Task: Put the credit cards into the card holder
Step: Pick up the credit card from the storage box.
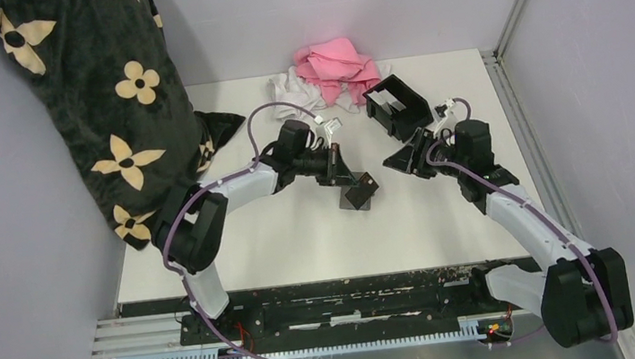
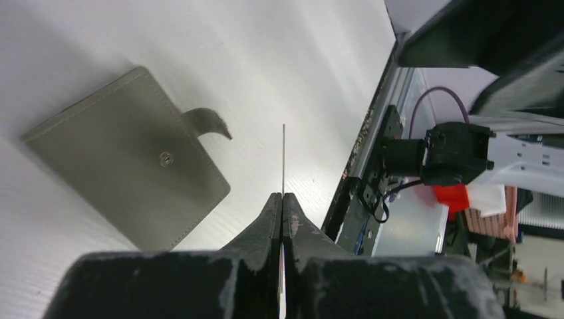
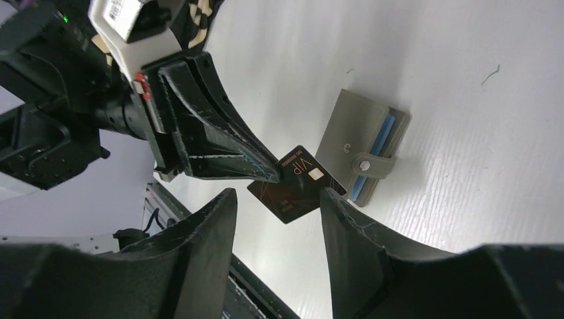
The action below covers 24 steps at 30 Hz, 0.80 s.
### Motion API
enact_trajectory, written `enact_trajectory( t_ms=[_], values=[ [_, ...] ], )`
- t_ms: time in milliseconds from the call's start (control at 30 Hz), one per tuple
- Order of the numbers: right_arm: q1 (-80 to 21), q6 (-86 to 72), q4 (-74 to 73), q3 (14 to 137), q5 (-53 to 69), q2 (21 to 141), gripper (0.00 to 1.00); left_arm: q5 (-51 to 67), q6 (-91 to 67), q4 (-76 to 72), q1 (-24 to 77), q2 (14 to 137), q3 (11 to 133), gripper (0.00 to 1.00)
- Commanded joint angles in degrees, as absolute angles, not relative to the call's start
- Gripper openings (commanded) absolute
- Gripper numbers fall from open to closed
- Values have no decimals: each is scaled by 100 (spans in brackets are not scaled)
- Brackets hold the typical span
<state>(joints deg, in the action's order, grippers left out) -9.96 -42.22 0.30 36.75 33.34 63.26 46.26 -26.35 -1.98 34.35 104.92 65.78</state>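
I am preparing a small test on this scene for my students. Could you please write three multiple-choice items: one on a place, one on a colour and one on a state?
1. Where does the grey wallet lie?
A. flat on the table
B. in a drawer
C. on a shelf

2. What colour is the card held in the left gripper?
A. white
B. dark, near black
C. pink

3. How is the right gripper?
A. shut on the card
B. shut on the wallet
C. open, holding nothing

Answers:
1 A: both wrist views show the wallet lying on the white table top.
2 B: the right wrist view shows a dark card marked VIP pinched at the left gripper's tip.
3 C: its two fingers stand wide apart and touch nothing.
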Motion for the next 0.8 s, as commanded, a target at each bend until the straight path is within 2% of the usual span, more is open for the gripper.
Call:
enact_trajectory(
  t_ms=[0,100,400,767],
  values=[
    [-1065,-4073,156,3600,2817,6008,56,3694,-3814,-1649,3428,9954,5981,3],
    [-1283,-4052,244,3447,2447,5944,56,3284,-4457,-2305,3419,9787,5592,3],
    [-1836,-4225,1173,3029,1951,6221,54,3086,-6210,-4391,3413,9735,4760,3],
    [-1872,-5197,2833,2626,2144,6933,48,3293,-6910,-5310,3398,9999,4582,3]
  ],
)
